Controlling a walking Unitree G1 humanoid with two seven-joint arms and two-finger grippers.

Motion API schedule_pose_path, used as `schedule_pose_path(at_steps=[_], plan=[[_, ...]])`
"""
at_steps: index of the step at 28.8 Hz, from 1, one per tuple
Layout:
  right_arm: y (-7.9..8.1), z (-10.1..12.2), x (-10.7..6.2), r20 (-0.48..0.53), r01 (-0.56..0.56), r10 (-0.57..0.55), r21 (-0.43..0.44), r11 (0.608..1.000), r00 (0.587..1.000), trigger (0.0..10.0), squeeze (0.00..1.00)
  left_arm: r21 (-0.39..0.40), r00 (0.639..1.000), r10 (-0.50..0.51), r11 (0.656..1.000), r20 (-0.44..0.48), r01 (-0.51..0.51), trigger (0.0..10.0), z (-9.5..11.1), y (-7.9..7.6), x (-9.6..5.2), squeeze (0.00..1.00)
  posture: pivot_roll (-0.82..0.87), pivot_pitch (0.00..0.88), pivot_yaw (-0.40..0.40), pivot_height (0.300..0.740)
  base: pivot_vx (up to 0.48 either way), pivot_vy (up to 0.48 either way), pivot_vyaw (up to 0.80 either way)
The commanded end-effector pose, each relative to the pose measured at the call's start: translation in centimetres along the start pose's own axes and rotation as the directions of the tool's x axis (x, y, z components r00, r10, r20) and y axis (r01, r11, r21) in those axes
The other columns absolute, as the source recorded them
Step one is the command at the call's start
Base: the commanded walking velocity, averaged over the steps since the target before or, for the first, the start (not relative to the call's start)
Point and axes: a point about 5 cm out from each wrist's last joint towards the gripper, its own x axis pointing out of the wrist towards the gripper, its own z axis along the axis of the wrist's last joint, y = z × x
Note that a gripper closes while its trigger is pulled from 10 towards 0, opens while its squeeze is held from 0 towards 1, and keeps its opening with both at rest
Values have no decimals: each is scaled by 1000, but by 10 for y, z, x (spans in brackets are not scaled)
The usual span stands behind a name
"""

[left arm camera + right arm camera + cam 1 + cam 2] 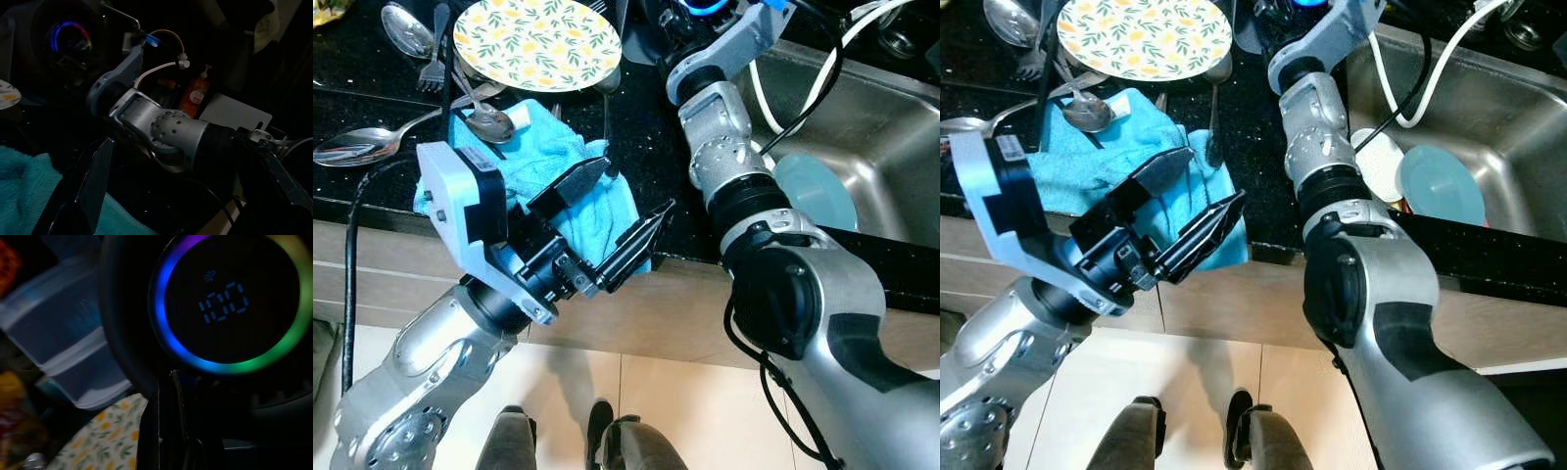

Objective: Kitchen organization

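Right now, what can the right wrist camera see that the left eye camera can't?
Right wrist view alone: the blue digits on a round black display, and a clear plastic box beside it.

Left eye view alone: a crumpled turquoise cloth on the black counter, silver metal spoons, the steel sink, and the left tool open above the cloth.

Both: the round plate with yellow flowers and green leaves, and part of the display's glowing ring.
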Motion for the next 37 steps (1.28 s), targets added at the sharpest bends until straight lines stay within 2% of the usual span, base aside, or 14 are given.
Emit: schedule_pose_path(at_steps=[1, 7, 8, 10, 14, 16, 18, 22, 26, 29, 32, 34, 36, 37], plan=[[-7, 4, -4, 13, -15, 14, 34, 999, 1000, 10000, 0, -6, 1000, -31, 999, 4, 31, 10000, -1, -5, 1, 0, 339, 265, -197, 740, 0, 0, 0], [-10, 9, -8, 35, -116, 112, 105, 988, 993, 10000, 0, -5, 999, -46, 999, 5, 46, 10000, -1, -2, 3, 0, 327, 247, -184, 740, 0, 0, 0], [-12, 12, -13, 59, -197, 190, 142, 970, 980, 10000, 0, -4, 998, -57, 998, 6, 57, 10000, -1, 0, 4, 0, 321, 238, -176, 740, 0, 0, 0], [-13, 16, -17, 82, -255, 244, 176, 951, 966, 10000, 0, -5, 998, -66, 998, 6, 66, 10000, -1, 1, 5, 0, 319, 232, -173, 740, 0, 0, 0], [-12, 17, -20, 87, -322, 311, 182, 929, 946, 10000, 0, -9, 997, -71, 997, 5, 71, 10000, -2, 2, 5, 0, 318, 229, -171, 740, 0, 0, 0], [-6, 9, -26, 35, -412, 411, 111, 904, 911, 10000, 0, -20, 997, -81, 997, -3, 81, 10000, -5, 1, 4, 0, 320, 225, -170, 740, 0, 0, 0], [3, -5, -28, -65, -481, 481, 18, 877, 874, 10000, 1000, -27, 996, -89, 996, -32, 88, 10000, -10, 1, -1, 0, 324, 223, -172, 740, 0, 0, 0], [15, -16, -29, -168, -550, 534, -73, 832, 829, 10000, 1000, -30, 995, -72, 997, -69, 70, 10000, -14, 5, -12, 0, 327, 226, -175, 740, 0, 0, 0], [31, -19, -27, -271, -663, 612, -171, 729, 743, 10000, 1000, -7, 994, -27, 1000, -105, 27, 10000, -13, 11, -26, 0, 343, 212, -179, 740, 0, 0, 0], [38, -16, -26, -298, -703, 640, -210, 680, 708, 10000, 1000, 3, 994, -20, 1000, -109, 21, 10000, -12, 12, -28, 0, 349, 206, -181, 740, 0, 0, 0], [44, -12, -25, -364, -757, 664, -285, 588, 653, 10000, 1000, 7, 994, -23, 1000, -108, 24, 10000, -12, 12, -27, 0, 351, 199, -185, 740, 0, 0, 0], [45, -12, -25, -401, -769, 657, -330, 547, 639, 10000, 1000, 10, 994, -25, 1000, -109, 26, 10000, -13, 12, -28, 0, 350, 197, -186, 740, 0, 0, 0], [45, -12, -25, -401, -769, 657, -330, 547, 639, 10000, 1000, 10, 994, -25, 1000, -109, 26, 10000, -13, 12, -28, 0, 350, 197, -186, 740, 0, 0, 0], [46, -13, -25, -437, -773, 638, -375, 512, 634, 10000, 1000, 11, 994, -25, 1000, -108, 27, 10000, -13, 12, -28, 0, 349, 192, -188, 740, 0, 0, 0]])
